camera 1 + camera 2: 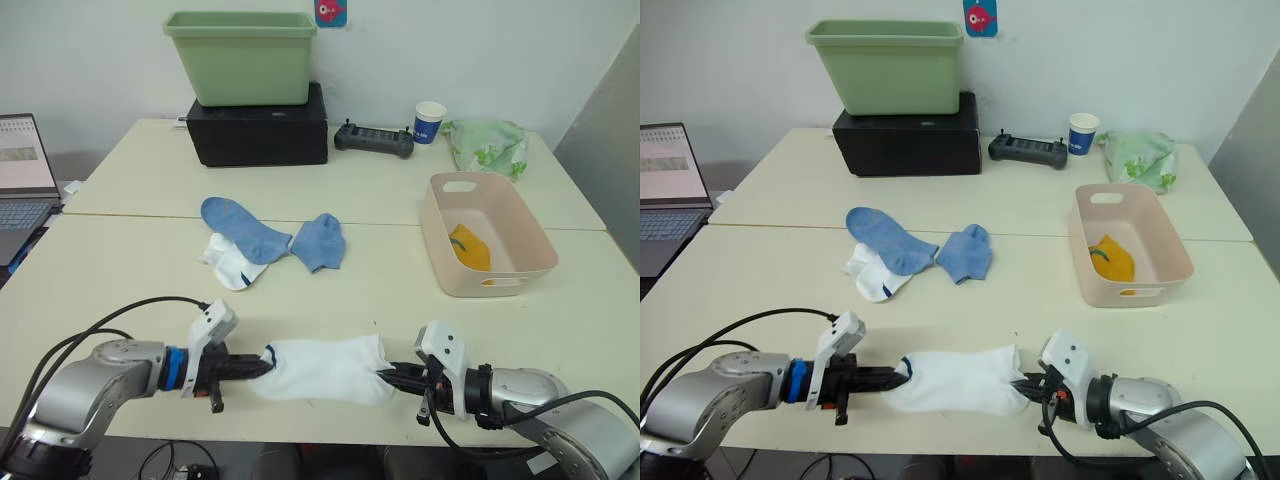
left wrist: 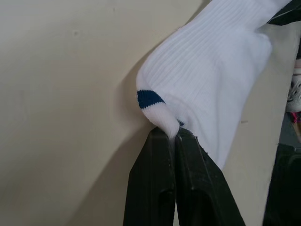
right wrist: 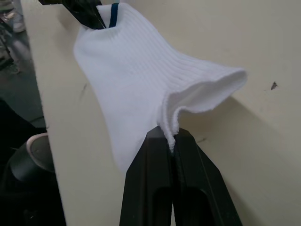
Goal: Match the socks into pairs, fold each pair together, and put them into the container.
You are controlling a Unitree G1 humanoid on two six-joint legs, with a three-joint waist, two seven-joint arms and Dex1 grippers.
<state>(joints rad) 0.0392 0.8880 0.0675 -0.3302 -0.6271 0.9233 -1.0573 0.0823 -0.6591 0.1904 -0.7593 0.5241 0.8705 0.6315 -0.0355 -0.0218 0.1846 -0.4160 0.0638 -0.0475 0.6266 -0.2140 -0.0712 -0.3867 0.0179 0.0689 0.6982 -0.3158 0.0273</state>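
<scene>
At the far left edge a laptop (image 1: 22, 175) sits open on the cream worktop (image 1: 120, 270). Near the front edge the left gripper (image 1: 256, 368) reaches rightward, its black fingers (image 2: 155, 188) clenched on a pinch of fabric at one end of a white sock (image 1: 325, 370), right beside the sock's dark blue stripe (image 2: 149, 98). The sock is stretched lengthwise between the two grippers, lying along the front edge of the worktop. At its other end the right gripper (image 1: 392, 375) faces leftward, its fingers (image 3: 155, 179) clamped on a fold of the white edge.

Farther back, left of centre, a blue sock (image 1: 243, 227) lies partly over another white sock (image 1: 230, 263), and a second blue sock (image 1: 319, 241) sits just beside them to the right, bunched. Behind these, a green tub (image 1: 242, 56) stands on a black box (image 1: 258, 130) against the wall. Right of the box lie a black controller (image 1: 373, 139), a blue-and-white paper cup (image 1: 430, 122) and a crumpled green bag (image 1: 487, 143).

On the right side the pale pink container (image 1: 440, 235) rests on the worktop, well apart from both grippers, with a mustard-yellow sock bundle (image 1: 469, 247) inside it.
</scene>
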